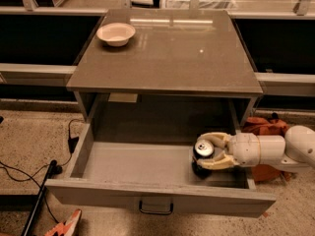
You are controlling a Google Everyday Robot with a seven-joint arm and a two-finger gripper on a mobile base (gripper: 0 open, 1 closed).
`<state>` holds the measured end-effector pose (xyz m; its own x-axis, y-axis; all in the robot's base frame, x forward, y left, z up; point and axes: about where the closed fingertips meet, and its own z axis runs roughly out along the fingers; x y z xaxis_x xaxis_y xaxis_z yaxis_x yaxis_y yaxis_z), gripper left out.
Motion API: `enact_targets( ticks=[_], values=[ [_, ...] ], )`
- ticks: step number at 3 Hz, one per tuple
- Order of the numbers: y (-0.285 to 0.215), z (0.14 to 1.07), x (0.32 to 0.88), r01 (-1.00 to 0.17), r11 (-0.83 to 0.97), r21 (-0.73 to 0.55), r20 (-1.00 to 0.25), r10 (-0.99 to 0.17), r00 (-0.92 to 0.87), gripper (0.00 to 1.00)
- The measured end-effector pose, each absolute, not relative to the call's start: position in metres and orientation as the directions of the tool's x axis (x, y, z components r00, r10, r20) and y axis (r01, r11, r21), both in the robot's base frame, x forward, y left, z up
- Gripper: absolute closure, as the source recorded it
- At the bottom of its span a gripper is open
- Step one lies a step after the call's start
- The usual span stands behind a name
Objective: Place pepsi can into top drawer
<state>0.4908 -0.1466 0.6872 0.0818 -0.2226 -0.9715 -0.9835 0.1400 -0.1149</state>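
Note:
The top drawer stands pulled open below the grey cabinet top, its dark handle centred on the front. The pepsi can, dark with a silver top, stands upright on the drawer floor at the right end. My gripper reaches in from the right over the drawer's side wall. Its cream fingers sit on either side of the can and are opening around it.
A shallow white bowl sits at the back left of the cabinet top. Black cables and an orange-tipped tool lie on the floor at left. An orange object sits behind my arm at right.

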Motion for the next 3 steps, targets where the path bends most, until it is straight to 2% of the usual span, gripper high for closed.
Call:
enact_targets(
  ticks=[1,2,3],
  values=[
    [-0.1466,0.6872,0.4908,-0.983,0.14,-0.115,-0.971,-0.223,0.082,0.12],
    [-0.1465,0.6872,0.4908,-0.983,0.14,-0.115,-0.971,-0.223,0.082,0.0],
    [-0.1517,0.6901,0.49,-0.982,0.147,-0.116,-0.968,-0.239,0.079,0.0]
  ],
)
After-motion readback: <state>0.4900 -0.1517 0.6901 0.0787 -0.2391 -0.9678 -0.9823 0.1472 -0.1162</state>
